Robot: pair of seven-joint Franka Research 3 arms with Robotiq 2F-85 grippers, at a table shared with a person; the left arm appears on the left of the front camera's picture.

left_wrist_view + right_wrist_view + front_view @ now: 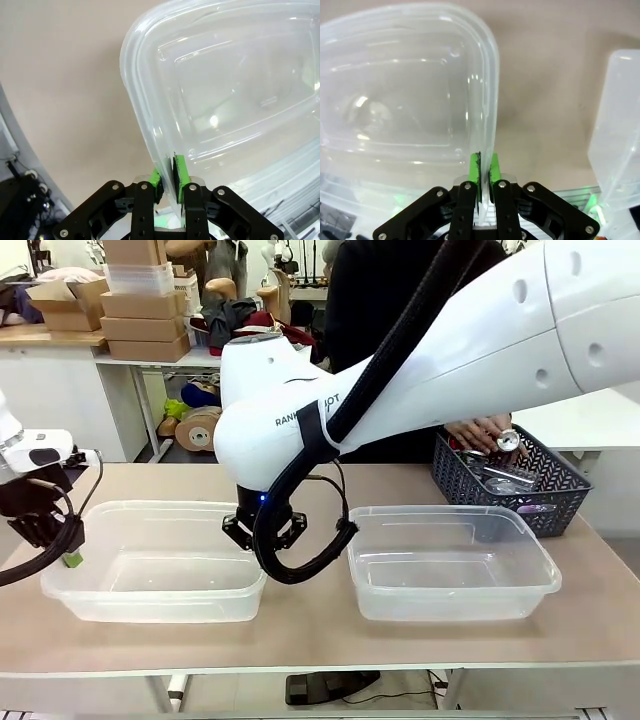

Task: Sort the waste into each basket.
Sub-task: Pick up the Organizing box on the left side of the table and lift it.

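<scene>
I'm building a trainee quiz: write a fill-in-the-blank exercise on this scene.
1. The left gripper and the right gripper each pinch the rim of one clear tub, the ____ one.
2. The right tub holds ____.
3. The person's hand is inside the dark lattice basket, behind the ____ tub.
Missing: left; nothing; right.

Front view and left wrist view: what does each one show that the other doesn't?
Front view: the right tub, the dark basket holding cans, and a person's hand reaching into it. Left wrist view: up close, the left claw's green pads pinching the left tub's rim. Both: the left tub, the left claw and the tan table.
</scene>
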